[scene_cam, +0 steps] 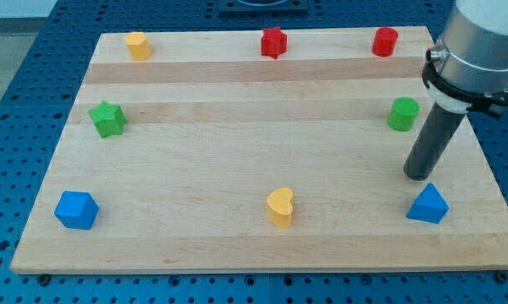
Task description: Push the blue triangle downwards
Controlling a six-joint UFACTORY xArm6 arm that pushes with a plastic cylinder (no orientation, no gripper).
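The blue triangle point(428, 204) lies on the wooden board point(237, 152) near the view's bottom right. My tip point(418, 176) rests on the board just above the triangle, slightly to its left, close to it; I cannot tell if they touch. The dark rod rises from the tip toward the view's upper right into the arm's grey body.
A green cylinder point(402, 114) stands just left of the rod. A red cylinder point(385, 41), red star point(273, 42) and yellow block point(137, 46) line the top edge. A green star point(108, 118), blue block point(76, 209) and yellow heart point(280, 207) lie elsewhere.
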